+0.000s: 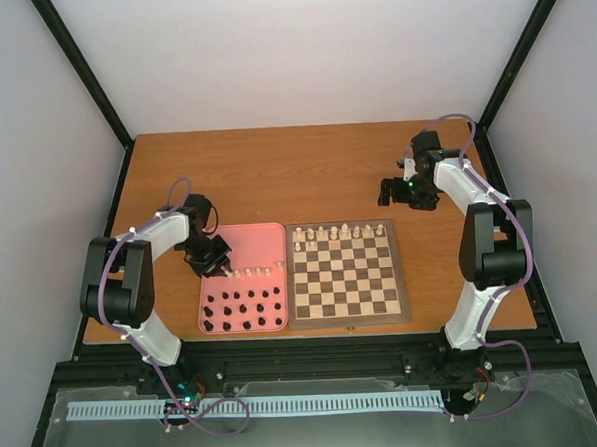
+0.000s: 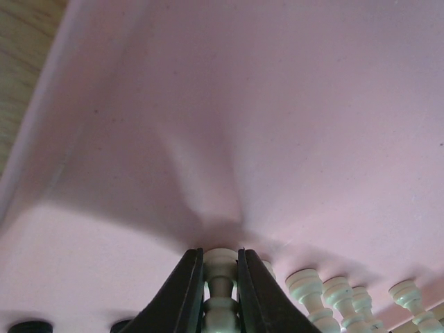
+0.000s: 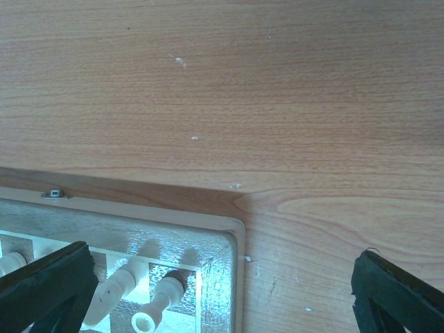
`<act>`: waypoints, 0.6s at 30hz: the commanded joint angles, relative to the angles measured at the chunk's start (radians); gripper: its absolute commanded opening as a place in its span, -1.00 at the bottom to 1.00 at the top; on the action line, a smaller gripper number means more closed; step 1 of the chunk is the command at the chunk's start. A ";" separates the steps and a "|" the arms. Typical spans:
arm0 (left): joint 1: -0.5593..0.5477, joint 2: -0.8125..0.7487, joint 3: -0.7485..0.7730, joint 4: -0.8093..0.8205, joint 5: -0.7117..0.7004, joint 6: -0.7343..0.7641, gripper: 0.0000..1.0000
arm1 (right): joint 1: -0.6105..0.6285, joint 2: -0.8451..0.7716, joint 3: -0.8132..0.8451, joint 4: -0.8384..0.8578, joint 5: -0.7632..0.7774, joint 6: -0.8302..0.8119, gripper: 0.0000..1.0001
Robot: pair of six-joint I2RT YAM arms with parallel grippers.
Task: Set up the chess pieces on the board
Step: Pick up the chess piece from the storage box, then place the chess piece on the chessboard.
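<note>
My left gripper [image 1: 213, 256] is over the pink tray [image 1: 242, 244]. In the left wrist view the left gripper [image 2: 220, 254] is shut on a cream-white chess piece [image 2: 220, 276]. I cannot tell whether it is off the tray floor. More white pieces [image 2: 311, 290] stand in a row to its right. The board [image 1: 343, 275] lies right of the tray, with several white pieces [image 1: 339, 230] on its far row. My right gripper [image 1: 401, 192] is open and empty above the table beyond the board's far right corner [image 3: 220, 243]. A few white pieces [image 3: 161, 304] show there.
Several black pieces [image 1: 241, 313] stand on the near part of the pink tray; two show at the bottom left of the left wrist view [image 2: 29, 325]. Bare wooden table [image 1: 296, 169] lies behind the tray and board. Black frame posts rise at the far corners.
</note>
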 commanded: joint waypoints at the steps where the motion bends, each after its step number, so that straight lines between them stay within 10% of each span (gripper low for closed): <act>1: 0.010 0.018 0.019 -0.001 -0.008 0.000 -0.80 | -0.006 0.015 0.018 -0.003 0.003 -0.014 1.00; 18: -0.081 -0.052 0.280 -0.218 -0.045 0.136 -0.75 | -0.006 0.007 0.025 -0.003 0.003 -0.010 1.00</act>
